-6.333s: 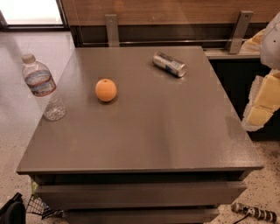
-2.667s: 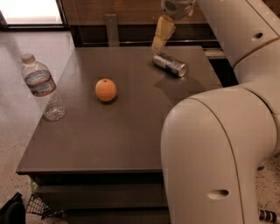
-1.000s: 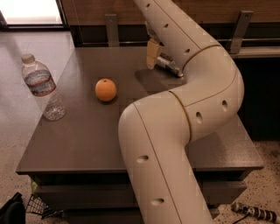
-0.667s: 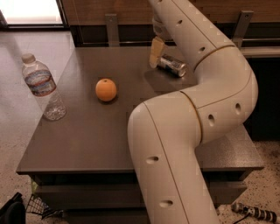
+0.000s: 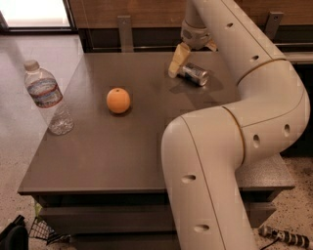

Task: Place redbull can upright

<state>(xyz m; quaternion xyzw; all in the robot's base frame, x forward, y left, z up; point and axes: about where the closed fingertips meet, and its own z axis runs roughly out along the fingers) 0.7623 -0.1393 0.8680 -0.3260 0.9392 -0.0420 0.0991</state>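
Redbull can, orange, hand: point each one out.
redbull can [image 5: 194, 74], camera view, middle of its silver side, lying down.
orange [image 5: 118, 100], camera view, centre of its peel.
hand [image 5: 191, 59], camera view, midway between its open fingertips, just over the redbull can.

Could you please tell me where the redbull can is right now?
In the camera view, the redbull can lies on its side at the far right of the table, beyond the orange, with the gripper just above it.

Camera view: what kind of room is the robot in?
Probably an office break area or cafe: a grey table holding an orange, water bottle and redbull can, wood panelling behind. The end effector hangs over the can, at the table's far side.
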